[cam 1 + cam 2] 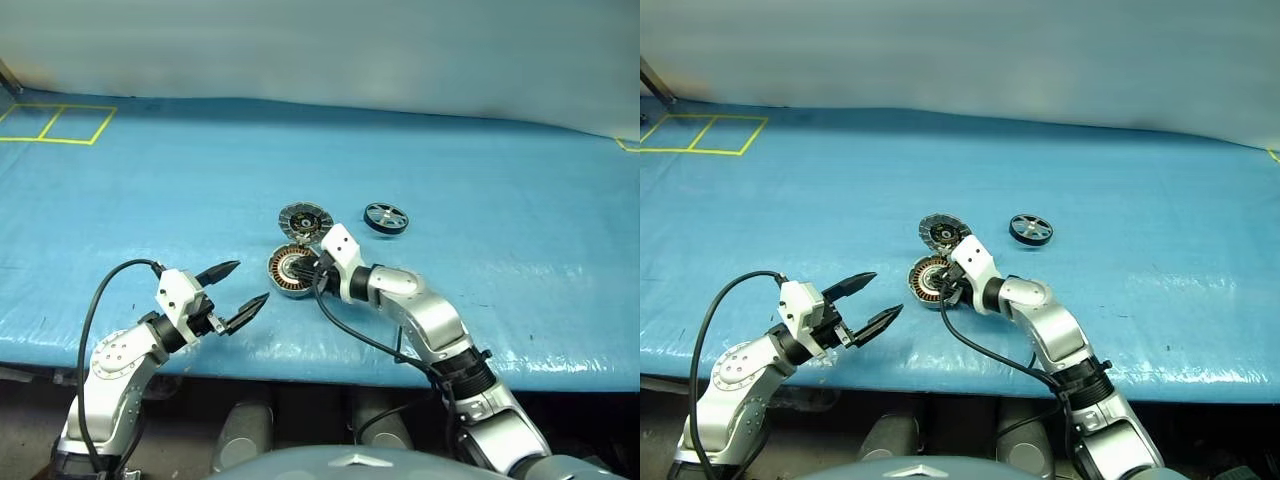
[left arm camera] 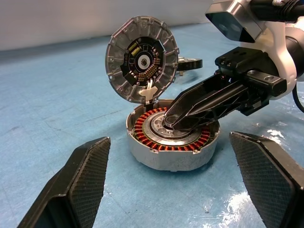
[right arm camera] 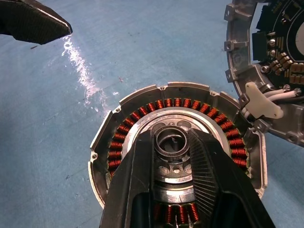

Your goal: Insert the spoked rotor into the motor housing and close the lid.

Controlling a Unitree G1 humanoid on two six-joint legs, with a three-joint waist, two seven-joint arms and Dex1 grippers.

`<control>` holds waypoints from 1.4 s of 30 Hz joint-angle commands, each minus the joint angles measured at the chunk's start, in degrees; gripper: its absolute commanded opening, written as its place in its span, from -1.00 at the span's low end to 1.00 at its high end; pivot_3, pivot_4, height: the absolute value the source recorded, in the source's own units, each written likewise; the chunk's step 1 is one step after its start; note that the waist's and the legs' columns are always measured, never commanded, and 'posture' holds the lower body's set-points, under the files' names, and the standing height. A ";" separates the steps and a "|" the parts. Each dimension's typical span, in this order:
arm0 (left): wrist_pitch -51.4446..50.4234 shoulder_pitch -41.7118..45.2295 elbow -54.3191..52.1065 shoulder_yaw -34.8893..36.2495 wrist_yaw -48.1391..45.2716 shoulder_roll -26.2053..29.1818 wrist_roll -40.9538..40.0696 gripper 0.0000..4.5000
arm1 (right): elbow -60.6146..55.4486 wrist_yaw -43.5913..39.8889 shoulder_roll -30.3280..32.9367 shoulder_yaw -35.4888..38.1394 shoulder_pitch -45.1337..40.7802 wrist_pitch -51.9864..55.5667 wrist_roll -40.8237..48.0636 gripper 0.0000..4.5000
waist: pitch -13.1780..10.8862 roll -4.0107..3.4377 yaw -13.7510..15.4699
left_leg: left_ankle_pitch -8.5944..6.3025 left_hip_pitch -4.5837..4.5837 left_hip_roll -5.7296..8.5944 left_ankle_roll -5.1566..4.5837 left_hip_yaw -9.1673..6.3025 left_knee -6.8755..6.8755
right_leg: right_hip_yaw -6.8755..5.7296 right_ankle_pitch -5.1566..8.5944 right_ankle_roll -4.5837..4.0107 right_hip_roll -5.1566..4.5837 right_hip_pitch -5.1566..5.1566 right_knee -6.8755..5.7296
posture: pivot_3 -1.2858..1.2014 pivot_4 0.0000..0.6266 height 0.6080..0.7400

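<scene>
Where the right gripper (image 3: 173,142) reaches over the motor housing (image 1: 287,272), its two black fingers cover the lower part of the copper windings and hide most of the dark centre, so in the head views the housing's right side is partly lost behind the gripper and wrist. The fingers stand a little apart, their tips on either side of a small silver ring (image 3: 172,141) at the hub; whether they actually pinch it is hard to tell. The right wrist view cuts off the lid (image 2: 142,60) at its edge, showing just part of its rim and inner face.

The housing is a shallow silver-grey round case with a ring of copper-brown coils, sitting on the blue table (image 1: 480,160). The lid stands tilted up at the housing's 12 o'clock edge, joined by a white hinge piece, its dark inner face with small components turned towards the robot. The spoked rotor (image 1: 386,217), black-rimmed with silver spokes, lies flat at about 2 o'clock from the housing, well apart.

One housing, one lid, one rotor, two grippers. The left gripper (image 1: 236,292) hovers at the housing's 8 o'clock, fingers spread wide, holding nothing.
</scene>
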State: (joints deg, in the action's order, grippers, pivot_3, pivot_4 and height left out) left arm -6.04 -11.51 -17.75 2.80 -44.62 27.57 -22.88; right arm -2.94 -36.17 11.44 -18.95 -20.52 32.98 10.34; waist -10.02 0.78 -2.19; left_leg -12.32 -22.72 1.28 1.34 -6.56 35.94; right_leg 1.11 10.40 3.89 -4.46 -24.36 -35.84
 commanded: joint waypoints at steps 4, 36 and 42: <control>0.41 -0.42 -2.68 0.27 0.66 0.18 0.09 0.95 | 0.23 0.04 -0.41 0.24 -1.09 -1.23 -0.24 -0.62 | 0.00 0.00 0.00 | 0.00 0.01 0.00 0.00 0.00 0.00 | 0.00 0.00 0.00 0.00 0.00 -0.01 | 0.03 -0.52 1.00; 1.48 -0.72 -2.18 0.66 1.72 0.00 1.64 0.95 | -0.46 -0.80 0.48 -1.40 -0.43 -1.87 -2.14 -0.62 | 0.01 0.00 0.01 | 0.00 0.03 0.00 0.00 0.00 0.01 | 0.00 0.00 0.00 0.01 0.03 -0.03 | 0.03 -0.52 1.00; 1.78 -0.42 -1.61 0.44 1.89 0.15 2.39 0.95 | -0.52 -1.80 1.08 -2.06 -0.07 -1.61 -2.26 0.05 | 0.03 0.01 0.01 | 0.00 0.07 0.00 0.00 0.00 0.01 | 0.00 0.00 0.00 0.01 0.06 -0.04 | 0.03 -0.52 1.00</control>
State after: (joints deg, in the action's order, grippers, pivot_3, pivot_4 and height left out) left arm -5.64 -12.16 -18.02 2.78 -42.69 27.58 -20.65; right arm -2.79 -37.59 12.47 -20.57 -20.96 31.61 8.12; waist -9.99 0.79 -2.17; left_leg -12.32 -22.64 1.28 1.34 -6.56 35.96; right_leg 1.11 10.40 3.88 -4.46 -24.29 -35.88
